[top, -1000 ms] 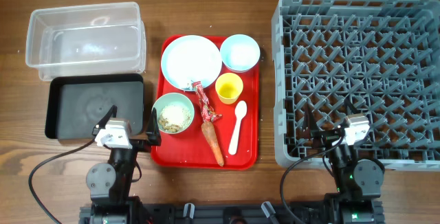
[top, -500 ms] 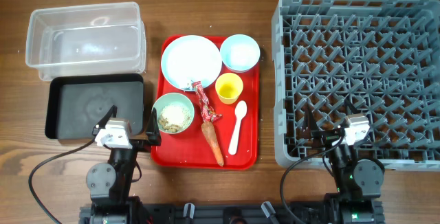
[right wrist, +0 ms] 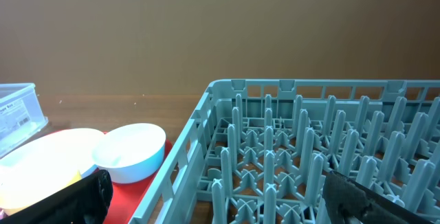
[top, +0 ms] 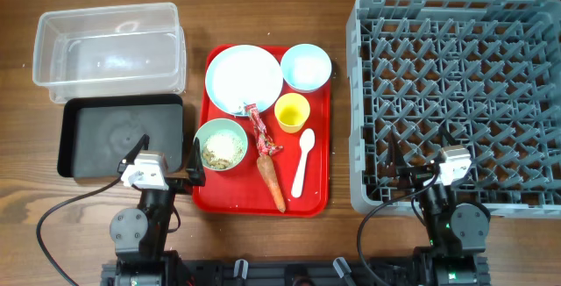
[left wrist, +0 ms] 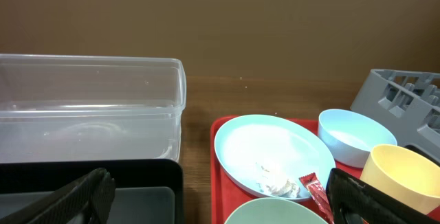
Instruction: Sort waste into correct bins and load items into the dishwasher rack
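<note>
Candy wrapper (top: 264, 133), mid-frame: judged light, crinkly; best pinched at twisted end. Left gripper (left wrist: 220, 198) and right gripper (right wrist: 220, 198) seen spread, empty.

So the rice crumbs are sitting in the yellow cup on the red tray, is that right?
Not quite. The rice crumbs sit in the green bowl, not the yellow cup. That bowl is on the red tray, as the overhead view shows.
</note>
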Robot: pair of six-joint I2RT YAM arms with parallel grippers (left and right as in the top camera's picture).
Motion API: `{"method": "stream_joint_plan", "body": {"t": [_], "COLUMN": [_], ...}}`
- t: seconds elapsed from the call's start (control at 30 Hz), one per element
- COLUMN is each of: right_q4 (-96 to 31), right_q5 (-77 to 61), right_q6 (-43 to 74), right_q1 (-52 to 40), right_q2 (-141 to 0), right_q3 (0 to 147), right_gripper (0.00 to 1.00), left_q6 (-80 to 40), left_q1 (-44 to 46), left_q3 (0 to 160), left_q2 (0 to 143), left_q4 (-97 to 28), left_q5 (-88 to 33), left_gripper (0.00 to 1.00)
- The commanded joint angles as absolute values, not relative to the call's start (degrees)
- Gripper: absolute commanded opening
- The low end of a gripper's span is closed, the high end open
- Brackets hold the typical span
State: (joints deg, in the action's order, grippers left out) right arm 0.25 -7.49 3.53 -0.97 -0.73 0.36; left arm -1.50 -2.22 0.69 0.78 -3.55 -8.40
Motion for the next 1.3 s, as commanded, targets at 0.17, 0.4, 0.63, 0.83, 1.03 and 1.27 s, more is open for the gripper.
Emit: {"method": "stream_joint_plan", "body": {"t": [0.17, 0.4, 0.63, 0.83, 1.03, 1.27], "right_q4": [0.56, 0.56, 0.56, -2.39, -3.6, -5.37], "right_q5": [-7.81, -7.84, -7.81, -7.51, -7.35, -7.38], "right_q6": [3.18, 3.25, 11.18, 10.48, 9.06, 5.96], "right_q1": [-0.78, -0.78, -0.78, -0.78, -0.78, -0.78], "right_q2": [-0.58, -0.6, -0.64, -2.76, -9.1, -21.45], "right_q3": [0.3, 0.3, 0.32, 2.85, 8.51, 19.05], "right_gripper": [1.0, 1.0, 0.99, 1.0, 1.0, 1.0], "left_q6": [-0.38, -0.4, -3.53, -6.94, -8.05, -8.19], "left_q1": [-2.37, -2.37, -2.37, -2.37, -2.37, -2.37], "left_q3": [0.32, 0.32, 0.32, 1.1, 5.91, 18.35], "left_q2": [0.16, 0.16, 0.16, 1.91, 8.21, 22.02], "left_q4": [-3.7, -3.66, -3.64, -3.99, -4.23, -11.44], "left_q5": [-7.64, -7.64, -7.62, -7.62, -7.64, -7.64], "left_gripper": [1.0, 1.0, 1.0, 1.0, 1.0, 1.0]}}
